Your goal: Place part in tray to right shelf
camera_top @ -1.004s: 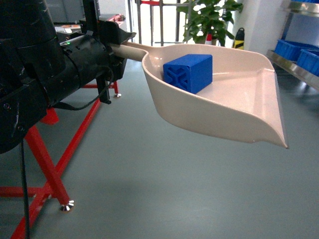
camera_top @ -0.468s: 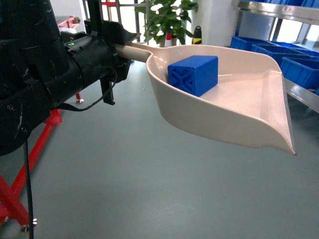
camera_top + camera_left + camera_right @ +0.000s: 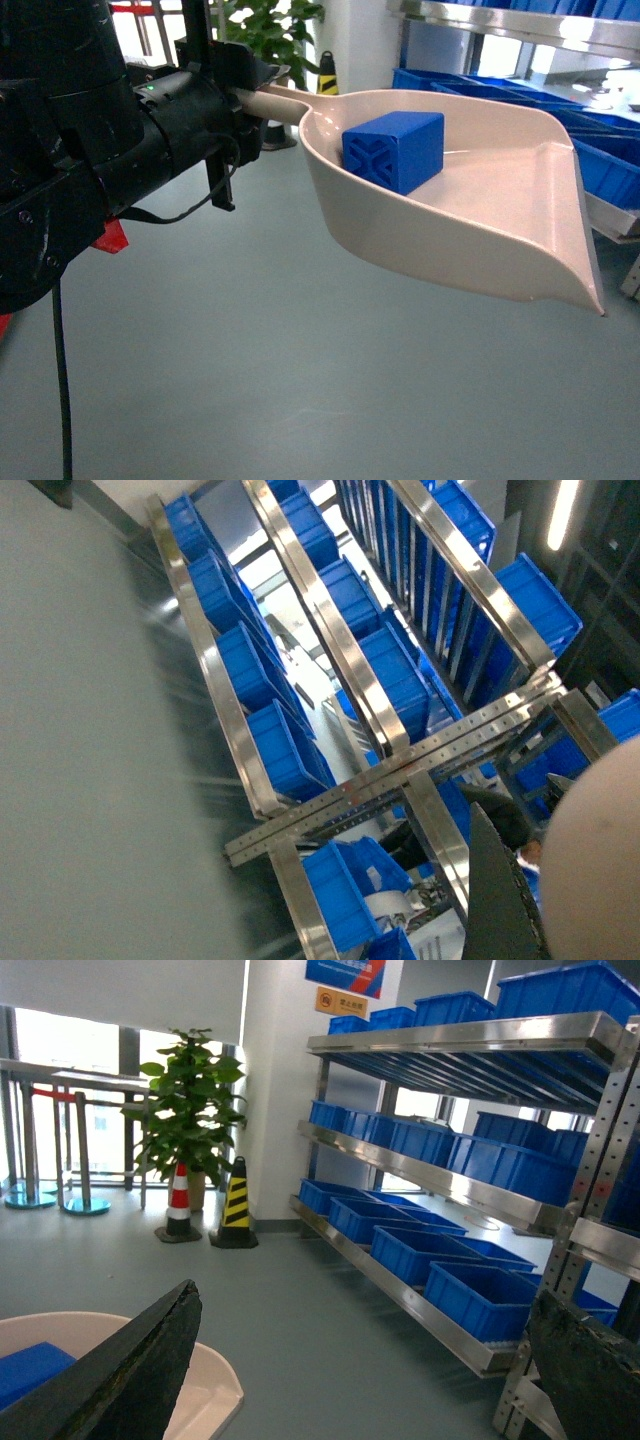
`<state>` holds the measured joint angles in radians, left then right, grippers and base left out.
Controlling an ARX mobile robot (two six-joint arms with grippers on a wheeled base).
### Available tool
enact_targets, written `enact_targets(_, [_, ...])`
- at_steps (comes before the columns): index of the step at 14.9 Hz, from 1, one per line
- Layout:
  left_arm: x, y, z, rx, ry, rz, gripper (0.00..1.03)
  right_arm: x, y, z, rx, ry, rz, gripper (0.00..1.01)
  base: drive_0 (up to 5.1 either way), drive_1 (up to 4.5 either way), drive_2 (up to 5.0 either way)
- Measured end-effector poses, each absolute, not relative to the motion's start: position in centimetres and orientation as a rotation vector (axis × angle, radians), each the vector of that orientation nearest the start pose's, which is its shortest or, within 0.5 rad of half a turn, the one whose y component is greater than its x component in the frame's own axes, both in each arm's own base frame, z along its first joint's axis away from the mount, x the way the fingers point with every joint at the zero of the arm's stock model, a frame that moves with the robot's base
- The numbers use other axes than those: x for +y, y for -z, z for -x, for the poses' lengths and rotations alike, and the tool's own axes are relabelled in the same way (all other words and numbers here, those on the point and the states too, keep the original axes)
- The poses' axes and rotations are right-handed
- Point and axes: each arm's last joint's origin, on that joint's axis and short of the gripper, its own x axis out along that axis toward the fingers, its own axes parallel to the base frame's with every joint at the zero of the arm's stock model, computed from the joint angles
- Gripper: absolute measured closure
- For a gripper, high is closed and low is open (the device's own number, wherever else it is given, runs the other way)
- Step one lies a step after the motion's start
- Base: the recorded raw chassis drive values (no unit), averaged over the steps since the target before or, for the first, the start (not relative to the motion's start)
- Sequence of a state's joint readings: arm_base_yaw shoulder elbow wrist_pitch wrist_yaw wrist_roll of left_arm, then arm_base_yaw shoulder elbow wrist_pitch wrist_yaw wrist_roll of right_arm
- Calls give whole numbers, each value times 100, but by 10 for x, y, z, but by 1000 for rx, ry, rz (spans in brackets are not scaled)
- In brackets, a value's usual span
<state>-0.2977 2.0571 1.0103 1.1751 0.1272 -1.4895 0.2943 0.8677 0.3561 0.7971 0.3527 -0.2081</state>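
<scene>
From the left of the head view, the left gripper is clamped on the long handle of the tray, holding the beige scoop out level above the grey floor. The part sits inside the tray near its back wall, X-ribbed face toward the camera. Further right stands the right shelf (silvery, loaded with blue bins). The right gripper has its dark fingers spread wide, holding nothing.
</scene>
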Motion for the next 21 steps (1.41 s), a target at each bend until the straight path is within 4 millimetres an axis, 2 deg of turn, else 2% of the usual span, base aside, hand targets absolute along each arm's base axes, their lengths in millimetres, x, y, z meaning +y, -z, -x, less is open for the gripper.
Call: enact_targets(21, [-125,-167,-394,213,439,1474,91,44,-264,-178,-263,86,116,3,-12,421,-446])
